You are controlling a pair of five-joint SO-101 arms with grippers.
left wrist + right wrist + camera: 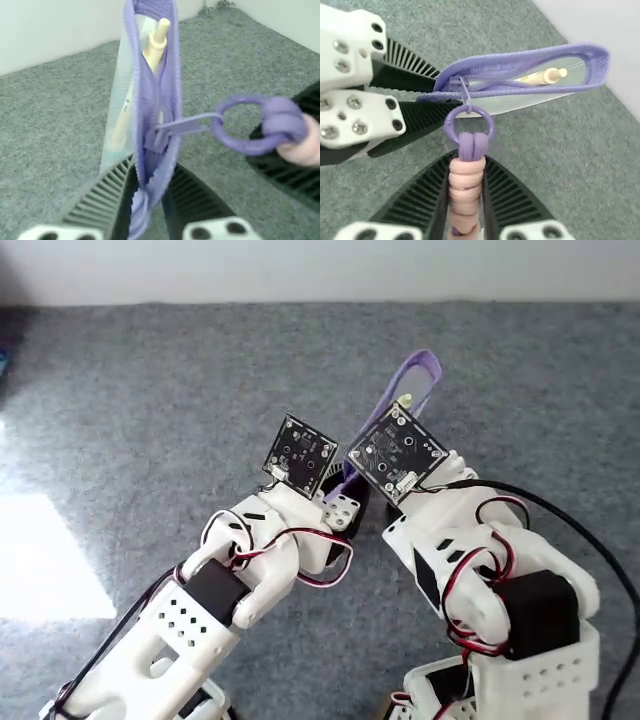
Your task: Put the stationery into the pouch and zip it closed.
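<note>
I judge the step in hand to be the zipping. My left claw (152, 172) is clenched on the near end of the pouch (150, 90), pinching the purple zip tape just behind the slider (157, 135). That grip is my anchor: it must hold firm and low, or the whole pouch will drag along with the slider. The pouch stands on edge over the grey table (150, 390), between the two claws and running away to the far side. Its mouth gapes along almost its full length, with a cream pen (155, 40) inside, its tip at the far end.

To close it well I'd draw the slider straight along the teeth toward that far end, level with the rim and not sideways or upward. I'd watch that the pen tip doesn't catch in the zip.

On the right, my right claw (469, 160) is grasping the pink and purple cord (466, 175) tied to the ring (469, 122) on the slider, and the ring looks taut.

Both arms reach forward side by side, wrists bent down and meeting at the pouch's near end
</note>
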